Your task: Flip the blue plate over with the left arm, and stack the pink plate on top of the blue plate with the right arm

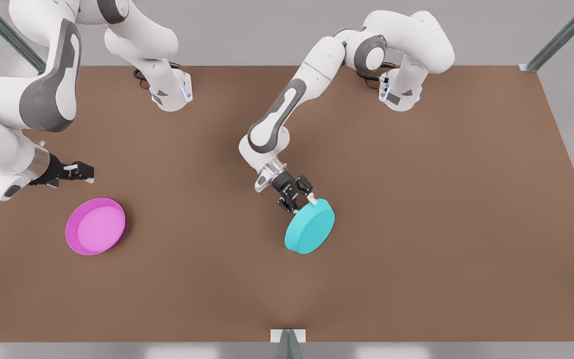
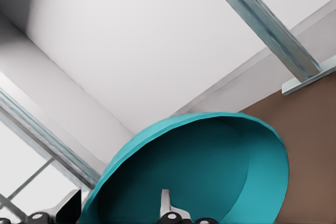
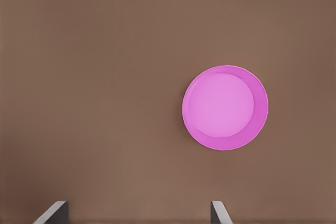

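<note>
The blue plate (image 1: 310, 227) is tilted up on edge right of the table's middle, its flat bottom facing the front view. My left gripper (image 1: 303, 203) is partly open around its upper rim. In the left wrist view, one finger sits inside the blue plate (image 2: 210, 171) and the other outside, with a wide gap between them. The pink plate (image 1: 95, 226) lies flat, rim up, on the front view's left. My right gripper (image 1: 87, 172) hovers just behind it, open and holding nothing. The right wrist view looks down on the pink plate (image 3: 224, 107) beyond the right gripper (image 3: 136, 213).
Both arm bases (image 1: 170, 92) (image 1: 399, 94) stand at the back of the brown table (image 1: 416, 249). Metal frame posts (image 1: 556, 40) rise at the back corners, and a bracket (image 1: 288, 336) sits at the front edge. Bare tabletop lies between the two plates.
</note>
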You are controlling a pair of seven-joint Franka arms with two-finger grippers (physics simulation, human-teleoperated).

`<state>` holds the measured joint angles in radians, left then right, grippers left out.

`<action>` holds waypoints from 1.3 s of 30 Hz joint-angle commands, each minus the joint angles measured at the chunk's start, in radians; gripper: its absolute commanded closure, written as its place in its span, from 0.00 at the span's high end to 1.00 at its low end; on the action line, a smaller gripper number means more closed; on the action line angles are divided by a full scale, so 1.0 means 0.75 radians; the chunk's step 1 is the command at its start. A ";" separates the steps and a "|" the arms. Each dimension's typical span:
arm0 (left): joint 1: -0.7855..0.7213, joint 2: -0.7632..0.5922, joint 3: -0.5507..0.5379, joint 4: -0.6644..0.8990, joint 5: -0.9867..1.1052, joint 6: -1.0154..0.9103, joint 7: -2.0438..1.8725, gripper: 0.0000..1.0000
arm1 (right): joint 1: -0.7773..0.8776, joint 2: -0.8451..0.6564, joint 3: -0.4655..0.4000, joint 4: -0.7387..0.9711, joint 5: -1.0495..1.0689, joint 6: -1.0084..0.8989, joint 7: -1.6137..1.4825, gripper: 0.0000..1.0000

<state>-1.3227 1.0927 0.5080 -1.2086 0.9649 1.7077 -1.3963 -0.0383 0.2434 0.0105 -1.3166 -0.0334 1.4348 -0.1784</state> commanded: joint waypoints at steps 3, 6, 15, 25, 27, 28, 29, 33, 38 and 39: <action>0.001 -0.050 -0.105 0.018 -0.047 -0.099 -0.752 1.00 | -0.006 -0.001 0.000 0.001 0.002 -0.001 -0.008 1.00; 0.001 -0.060 -0.205 0.161 -0.333 -0.156 -0.756 1.00 | -0.008 0.009 0.000 0.001 0.002 -0.001 -0.008 1.00; 0.534 -0.688 -0.510 0.446 -1.325 -0.968 0.748 1.00 | -0.223 0.336 -0.002 -0.046 0.130 -0.015 0.001 1.00; 1.741 -1.140 -0.839 -0.270 -1.250 -0.381 1.747 1.00 | -0.603 0.536 -0.002 -0.190 0.075 0.785 -0.449 1.00; 1.757 -1.281 -0.776 -0.379 -1.250 -0.264 1.751 1.00 | -0.581 0.573 0.004 -0.190 0.088 0.928 -0.445 1.00; 1.747 -1.203 -0.778 -0.238 -1.209 -0.313 1.753 1.00 | -0.579 0.596 0.011 -0.190 0.108 0.969 -0.445 1.00; 1.751 -1.187 -0.769 -0.195 -1.215 -0.367 1.766 1.00 | -0.575 0.610 0.019 -0.190 0.114 0.987 -0.445 1.00; 1.749 -1.218 -0.759 -0.176 -1.211 -0.465 1.766 1.00 | -0.593 0.659 0.031 -0.237 0.157 1.038 -0.480 1.00; 1.747 -1.238 -0.761 -0.176 -1.217 -0.487 1.766 1.00 | -0.644 0.678 0.037 -0.331 0.196 1.022 -0.498 1.00; 1.747 -1.238 -0.761 -0.176 -1.217 -0.487 1.766 1.00 | -0.644 0.680 0.037 -0.337 0.198 1.022 -0.500 1.00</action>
<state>-0.0127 0.1657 -0.0627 -1.3412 0.0508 1.3467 -0.4640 -0.5200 0.7541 0.0380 -1.5636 0.1051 2.1588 -0.4103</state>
